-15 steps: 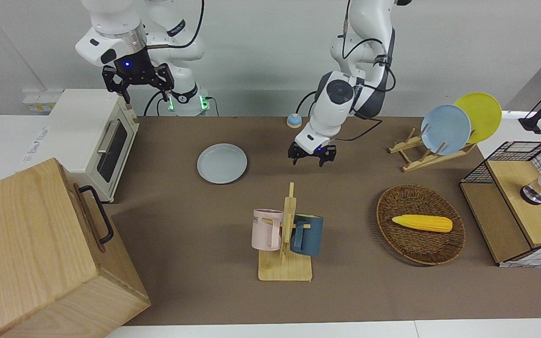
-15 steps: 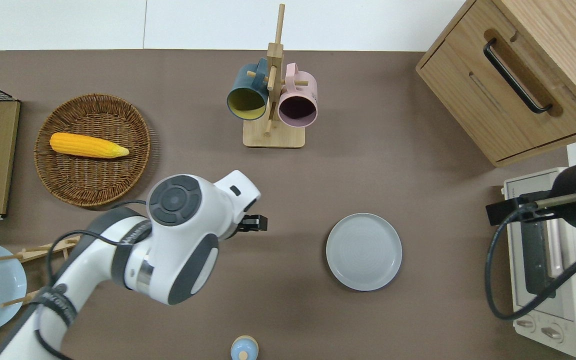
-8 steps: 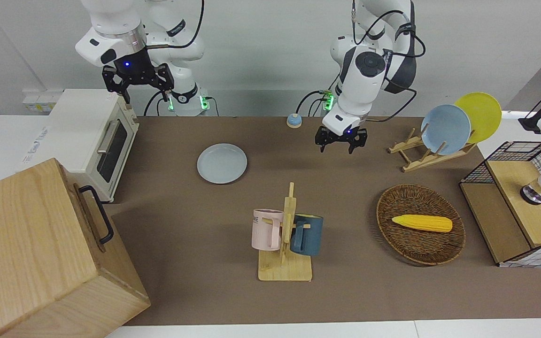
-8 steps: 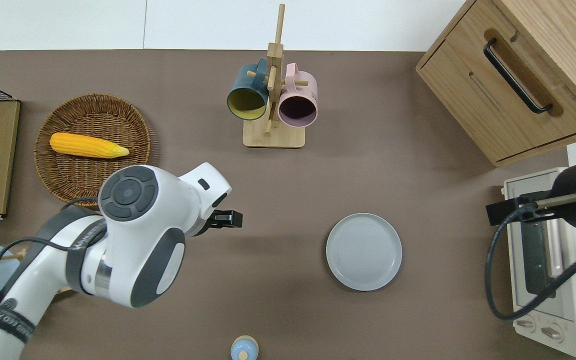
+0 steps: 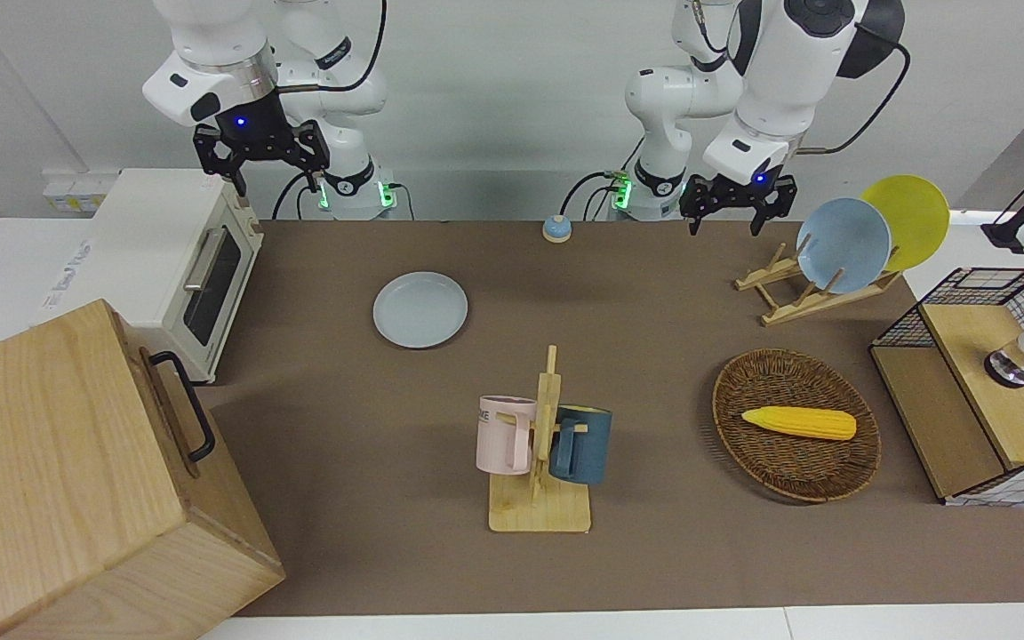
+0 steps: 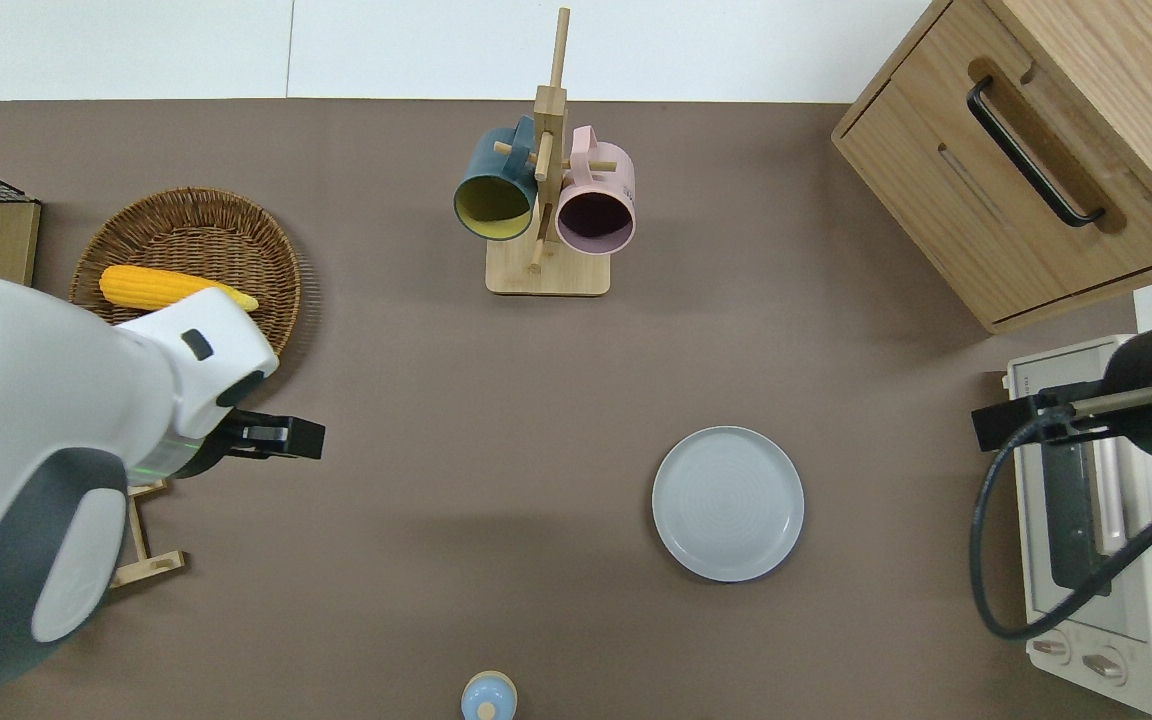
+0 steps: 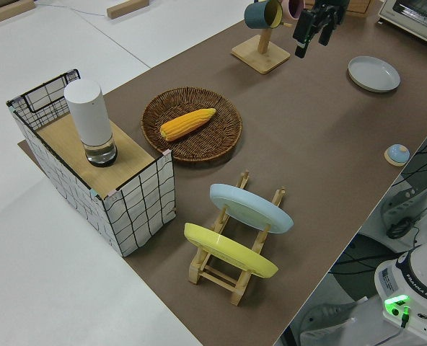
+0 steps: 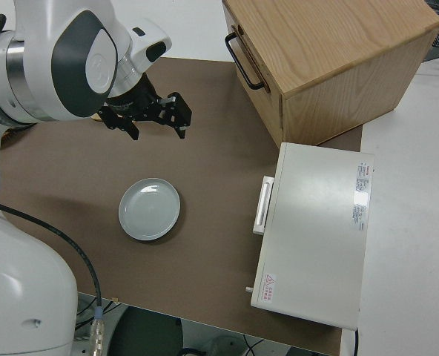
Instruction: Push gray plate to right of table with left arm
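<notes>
On the bench (image 5: 370, 551) a wicker basket (image 5: 796, 425) is seen holding a corn cob (image 5: 799, 422), the empty gray plate (image 5: 420, 309) lies flat toward the right arm's end, and the left claw (image 5: 737, 203) is held aloft, spread wide and empty.

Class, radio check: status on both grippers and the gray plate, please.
Left gripper open, empty, raised near the plate rack. Right arm parked, gripper open. Gray plate flat on the table, untouched. Nothing between gripper and plate.
</notes>
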### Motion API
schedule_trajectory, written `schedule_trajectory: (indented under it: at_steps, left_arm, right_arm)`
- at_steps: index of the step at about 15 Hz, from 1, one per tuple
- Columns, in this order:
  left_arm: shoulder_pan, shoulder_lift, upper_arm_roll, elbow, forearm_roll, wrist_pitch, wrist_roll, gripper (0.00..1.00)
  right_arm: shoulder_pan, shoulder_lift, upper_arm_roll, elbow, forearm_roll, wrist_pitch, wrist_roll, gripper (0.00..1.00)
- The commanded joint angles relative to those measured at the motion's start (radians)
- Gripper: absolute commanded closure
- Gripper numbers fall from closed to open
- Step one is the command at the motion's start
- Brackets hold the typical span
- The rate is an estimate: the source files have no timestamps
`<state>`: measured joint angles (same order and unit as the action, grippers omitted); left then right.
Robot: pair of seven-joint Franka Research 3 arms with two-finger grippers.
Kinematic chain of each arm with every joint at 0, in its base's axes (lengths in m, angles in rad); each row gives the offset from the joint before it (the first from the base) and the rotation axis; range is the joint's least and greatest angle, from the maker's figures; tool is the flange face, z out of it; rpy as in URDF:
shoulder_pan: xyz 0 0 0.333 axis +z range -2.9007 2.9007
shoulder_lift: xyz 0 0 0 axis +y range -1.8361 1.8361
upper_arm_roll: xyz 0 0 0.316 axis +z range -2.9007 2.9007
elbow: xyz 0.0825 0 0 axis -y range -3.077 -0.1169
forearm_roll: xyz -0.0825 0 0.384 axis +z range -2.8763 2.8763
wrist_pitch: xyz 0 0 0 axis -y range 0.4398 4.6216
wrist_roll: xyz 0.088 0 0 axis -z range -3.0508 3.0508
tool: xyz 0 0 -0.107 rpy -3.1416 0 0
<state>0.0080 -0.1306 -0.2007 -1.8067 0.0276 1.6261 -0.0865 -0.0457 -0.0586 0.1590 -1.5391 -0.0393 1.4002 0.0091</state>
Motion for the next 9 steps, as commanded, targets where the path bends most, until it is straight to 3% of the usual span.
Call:
schedule_trajectory:
  at_steps: [1, 9]
  left_arm:
    - [0.000, 0.008, 0.044, 0.134, 0.017, -0.144, 0.007, 0.00]
    - [-0.009, 0.005, 0.046, 0.135, 0.014, -0.141, -0.001, 0.00]
  right_arm:
    - [-0.008, -0.012, 0.005, -0.004, -0.001, -0.012, -0.008, 0.005]
    - [-0.008, -0.010, 0.005, -0.004, 0.001, -0.012, -0.008, 0.005]
